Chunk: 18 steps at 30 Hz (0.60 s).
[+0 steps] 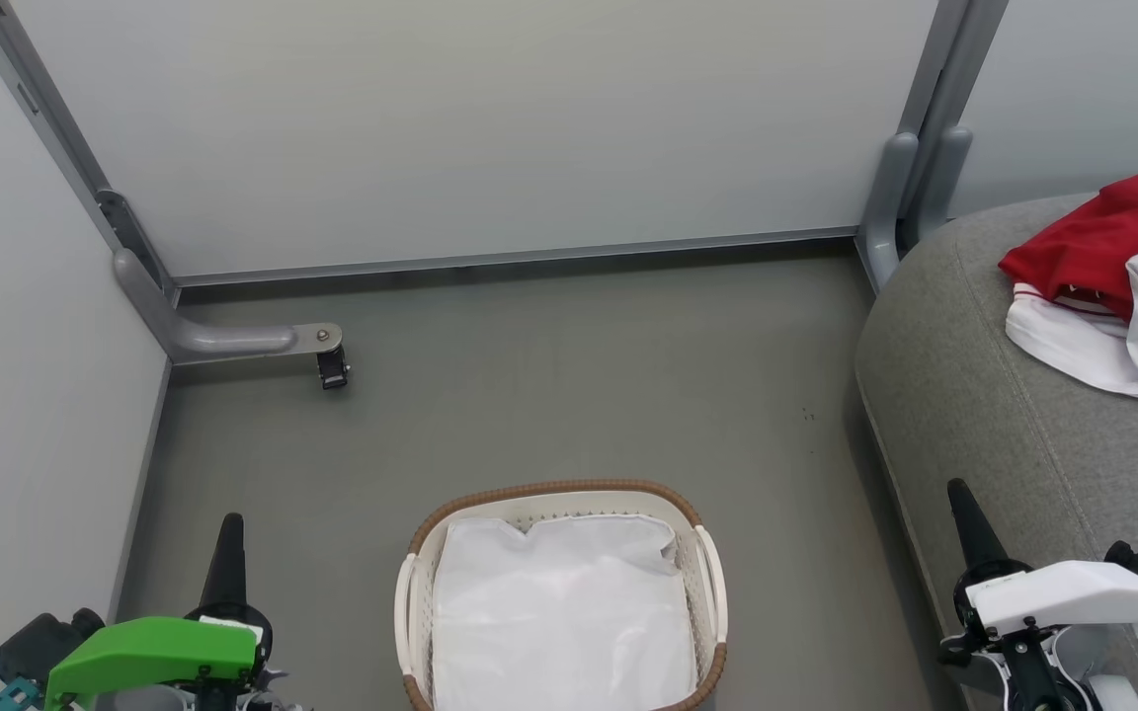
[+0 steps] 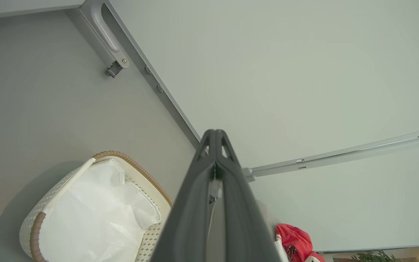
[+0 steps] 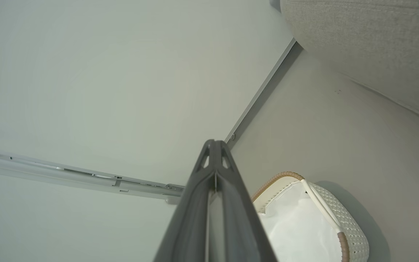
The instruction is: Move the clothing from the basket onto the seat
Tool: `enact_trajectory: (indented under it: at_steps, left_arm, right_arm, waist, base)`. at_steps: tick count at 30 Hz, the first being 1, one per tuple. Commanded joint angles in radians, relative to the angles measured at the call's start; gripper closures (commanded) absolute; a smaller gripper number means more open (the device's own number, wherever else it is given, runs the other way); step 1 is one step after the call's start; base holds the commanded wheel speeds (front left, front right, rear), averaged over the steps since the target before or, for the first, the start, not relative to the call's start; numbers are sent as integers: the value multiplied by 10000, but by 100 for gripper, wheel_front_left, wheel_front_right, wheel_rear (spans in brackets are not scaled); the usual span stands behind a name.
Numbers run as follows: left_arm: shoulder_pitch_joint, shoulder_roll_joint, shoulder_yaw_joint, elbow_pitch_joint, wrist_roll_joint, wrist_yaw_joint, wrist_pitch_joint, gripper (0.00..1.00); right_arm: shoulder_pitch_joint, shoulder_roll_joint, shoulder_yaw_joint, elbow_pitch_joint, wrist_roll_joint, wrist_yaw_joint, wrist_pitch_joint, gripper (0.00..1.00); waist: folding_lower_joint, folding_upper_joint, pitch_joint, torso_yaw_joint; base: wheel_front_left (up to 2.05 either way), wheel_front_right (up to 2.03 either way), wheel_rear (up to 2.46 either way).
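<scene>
Fingers (image 1: pixel 226 563) pressed together, left gripper (image 1: pixel 230 523) and right gripper (image 1: pixel 957 494) flank the basket (image 1: pixel 554 488); clothing (image 1: pixel 1112 237) lies on the seat (image 1: pixel 1004 415) beyond the right fingers.

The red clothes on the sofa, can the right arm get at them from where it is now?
Probably yes. The right arm's fingers rise by the near edge of the sofa seat, and bare grey fabric is all that lies between them and the clothes. They are shut, so would need opening first.
</scene>
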Motion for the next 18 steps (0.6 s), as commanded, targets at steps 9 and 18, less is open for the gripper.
enact_trajectory:
  at_steps: [9,18]
  left_arm:
    - [-377,-10,239,-121,-910,-125,285,100]
    - [-492,-29,385,-146,-1585,-176,506,100]
  right_arm:
    - [-253,-62,-167,-182,1013,-5,284,100]
    - [-284,-68,-267,-224,1791,-5,505,100]
  waist:
    - [0,0,16,-25]
    - [0,0,30,-50]
  base:
    - [0,0,0]
    - [0,0,0]
